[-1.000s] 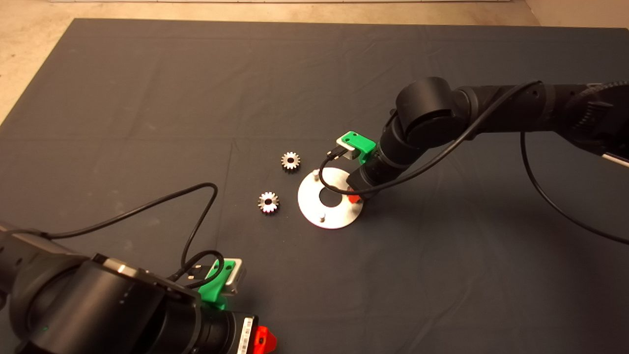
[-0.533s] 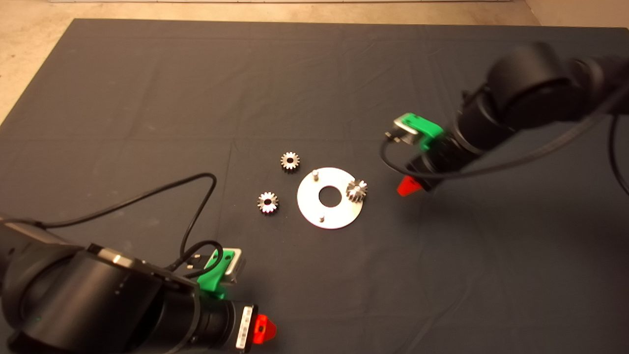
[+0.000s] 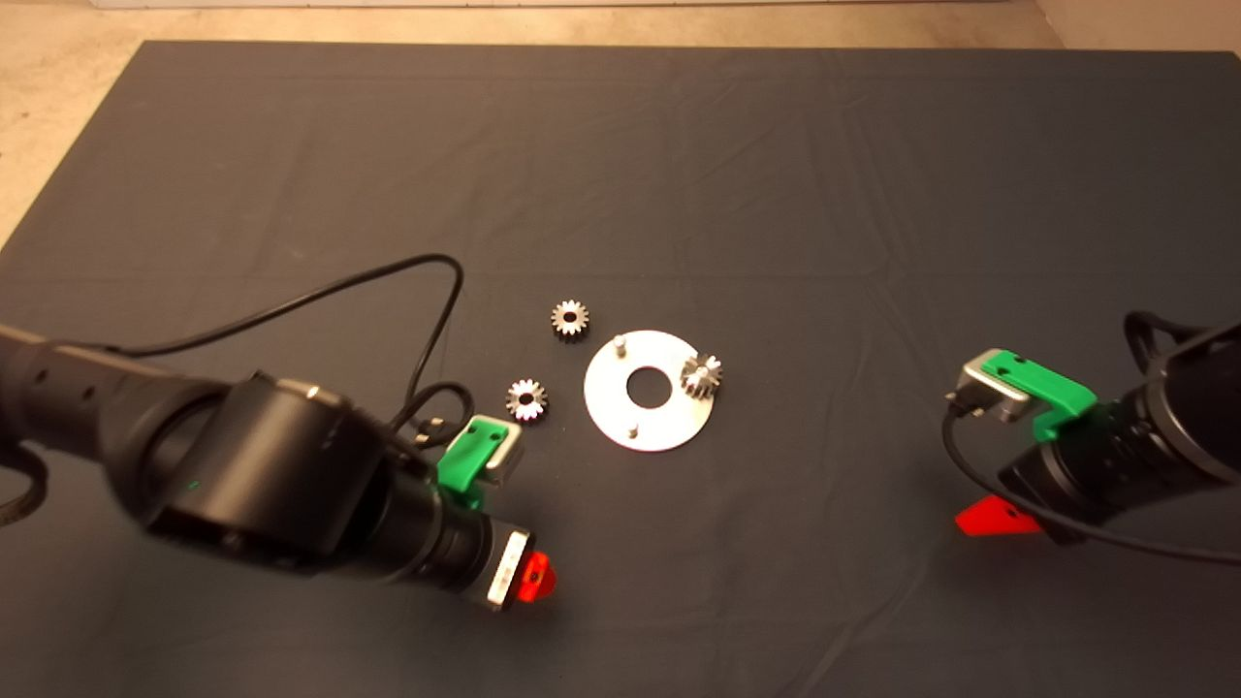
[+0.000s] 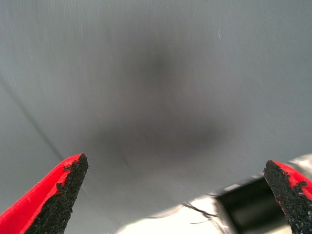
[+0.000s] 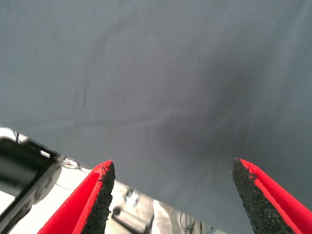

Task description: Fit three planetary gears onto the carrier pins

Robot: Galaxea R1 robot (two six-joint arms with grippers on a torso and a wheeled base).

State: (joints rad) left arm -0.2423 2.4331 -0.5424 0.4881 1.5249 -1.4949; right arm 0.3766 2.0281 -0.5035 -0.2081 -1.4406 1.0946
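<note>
A flat silver disc (image 3: 648, 417) with a centre hole lies mid-mat in the head view. One planetary gear (image 3: 702, 374) sits on its right-hand carrier pin. Two bare carrier pins stand on it, one at the upper left (image 3: 620, 342) and one at the lower edge (image 3: 632, 429). Two loose gears lie on the mat left of the disc, one (image 3: 570, 319) above the other (image 3: 526, 398). My left gripper (image 3: 536, 578) hovers low left of the disc, open and empty (image 4: 170, 195). My right gripper (image 3: 994, 517) is far right, open and empty (image 5: 170, 195).
A black cable (image 3: 320, 301) loops over the mat from the left arm toward the loose gears. Pale floor (image 3: 58, 116) borders the mat at the upper left. Both wrist views show only bare mat and a strip beyond its edge.
The right gripper let go of a gear on the disc's right pin and pulled back far right and up. The left arm has swung a little toward the middle of the mat.
</note>
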